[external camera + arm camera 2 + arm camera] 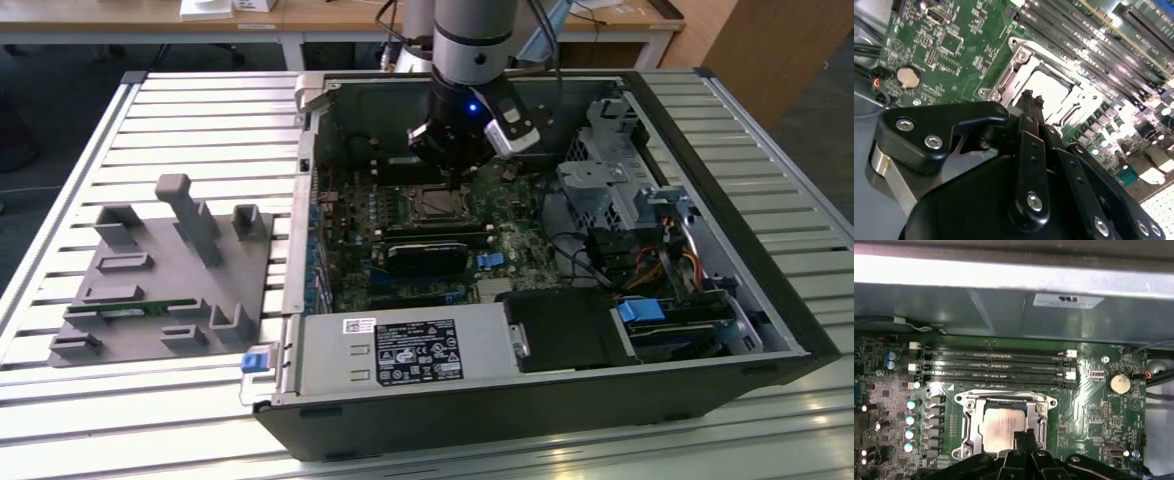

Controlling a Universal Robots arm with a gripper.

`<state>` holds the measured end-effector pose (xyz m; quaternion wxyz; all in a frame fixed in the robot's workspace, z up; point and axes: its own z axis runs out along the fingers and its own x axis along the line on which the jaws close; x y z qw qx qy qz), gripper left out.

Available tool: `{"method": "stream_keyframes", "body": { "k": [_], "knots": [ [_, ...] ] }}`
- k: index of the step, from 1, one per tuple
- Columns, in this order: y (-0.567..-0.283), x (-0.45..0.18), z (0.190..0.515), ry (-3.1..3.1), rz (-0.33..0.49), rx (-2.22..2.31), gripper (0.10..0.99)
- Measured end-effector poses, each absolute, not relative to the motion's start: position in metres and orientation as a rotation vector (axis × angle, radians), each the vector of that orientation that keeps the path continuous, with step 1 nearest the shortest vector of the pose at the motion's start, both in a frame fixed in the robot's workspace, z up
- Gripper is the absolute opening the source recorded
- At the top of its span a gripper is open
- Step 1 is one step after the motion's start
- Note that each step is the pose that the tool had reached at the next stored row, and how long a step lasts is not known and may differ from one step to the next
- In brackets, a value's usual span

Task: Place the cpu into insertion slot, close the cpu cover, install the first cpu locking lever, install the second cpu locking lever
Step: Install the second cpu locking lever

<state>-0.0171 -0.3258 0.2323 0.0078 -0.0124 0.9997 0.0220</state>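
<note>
- Pincer point(1030, 98) fingers point(1026, 107) lie pressed together with no gap between them and nothing held; in the second wrist view their tips hang just over the near edge of the cpu point(1050, 90).
- Seen in the first wrist view, my pincer point(1021, 436) overlaps the chip's near edge, and the cpu point(999, 427) lies ahead and to the left of my fingertips.
- Seated in the insertion slot point(970, 437), the cpu shows its dull silver top, and the cpu cover point(1004, 399) frames it, lying down around the chip rather than standing up, as I judge it.
- Whether either locking lever is latched I cannot tell.
- Long black memory slots point(994, 365) run parallel to the socket's far edge, beyond the chip from my pincer.
- From the exterior view, I stand over the socket point(438, 203) inside the open computer case point(747, 300), which rests on the slatted desk point(200, 130).
</note>
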Motion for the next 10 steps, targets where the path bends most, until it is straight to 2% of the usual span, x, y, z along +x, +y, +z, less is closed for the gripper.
{"method": "stream_keyframes", "body": {
  "k": [10],
  "knots": [
    [-0.346, -0.017, 0.232, 3.128, 0.079, -0.039, 0.106]
  ]
}}
